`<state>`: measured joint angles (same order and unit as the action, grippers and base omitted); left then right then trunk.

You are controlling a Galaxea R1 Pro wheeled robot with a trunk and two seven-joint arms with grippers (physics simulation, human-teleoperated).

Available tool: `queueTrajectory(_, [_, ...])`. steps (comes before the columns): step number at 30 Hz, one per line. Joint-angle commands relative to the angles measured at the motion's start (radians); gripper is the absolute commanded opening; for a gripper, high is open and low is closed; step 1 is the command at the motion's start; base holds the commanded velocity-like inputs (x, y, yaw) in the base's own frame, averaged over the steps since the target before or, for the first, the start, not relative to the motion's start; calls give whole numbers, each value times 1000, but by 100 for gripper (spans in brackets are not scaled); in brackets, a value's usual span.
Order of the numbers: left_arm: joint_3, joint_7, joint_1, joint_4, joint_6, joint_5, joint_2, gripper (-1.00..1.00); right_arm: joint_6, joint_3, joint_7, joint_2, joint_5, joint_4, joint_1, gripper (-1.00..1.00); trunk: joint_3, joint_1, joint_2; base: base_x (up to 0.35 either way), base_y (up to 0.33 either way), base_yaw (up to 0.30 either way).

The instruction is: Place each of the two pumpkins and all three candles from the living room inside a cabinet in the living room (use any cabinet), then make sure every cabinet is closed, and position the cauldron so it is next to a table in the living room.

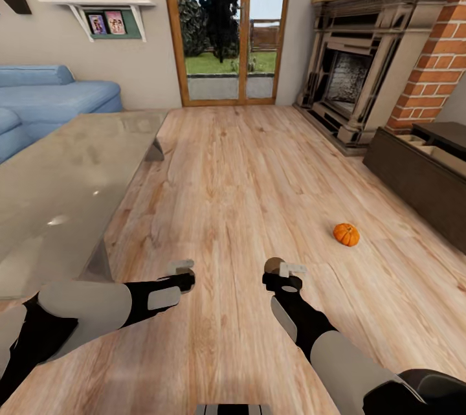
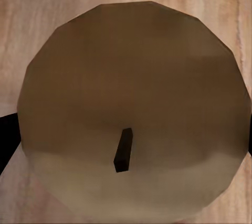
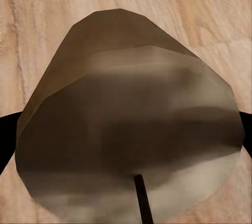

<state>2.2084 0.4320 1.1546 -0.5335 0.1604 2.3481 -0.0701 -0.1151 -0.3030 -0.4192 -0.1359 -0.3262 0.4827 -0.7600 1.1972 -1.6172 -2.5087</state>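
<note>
A dark grey-brown candle point(image 2: 126, 103) with a short black wick sits between the fingers of my left gripper point(image 1: 181, 270), which is shut on it low over the plank floor. My right gripper point(image 1: 285, 270) is shut on a second candle point(image 3: 131, 114), whose brown top point(image 1: 276, 265) shows at the fingertips. One orange pumpkin point(image 1: 346, 234) lies on the floor ahead to the right, in front of the dark-brown cabinet point(image 1: 414, 179). The cabinet's top drawer stands open, showing its tan inside point(image 1: 437, 151). The glossy grey table point(image 1: 58, 188) is close on my left. The cauldron is out of view.
A brick fireplace point(image 1: 362, 72) stands at the far right beyond the cabinet. A blue sofa point(image 1: 45, 98) sits behind the table, below a white wall shelf point(image 1: 107, 10). Glass doors point(image 1: 226, 33) close the far end. Open plank floor point(image 1: 239, 169) runs between table and cabinet.
</note>
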Motion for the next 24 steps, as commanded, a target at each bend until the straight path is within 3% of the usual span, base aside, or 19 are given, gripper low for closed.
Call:
queueTrajectory(1, [7, 1, 2, -3, 8, 8, 0, -100, -6, -8, -9, 1, -4, 2, -1, -100, 1, 0, 0, 343, 72, 0])
queueTrajectory(24, [8, 2, 2, -3, 8, 8, 6, -100, -6, -6, -6, 2, -4, 2, -1, -100, 1, 0, 0, 343, 42, -19])
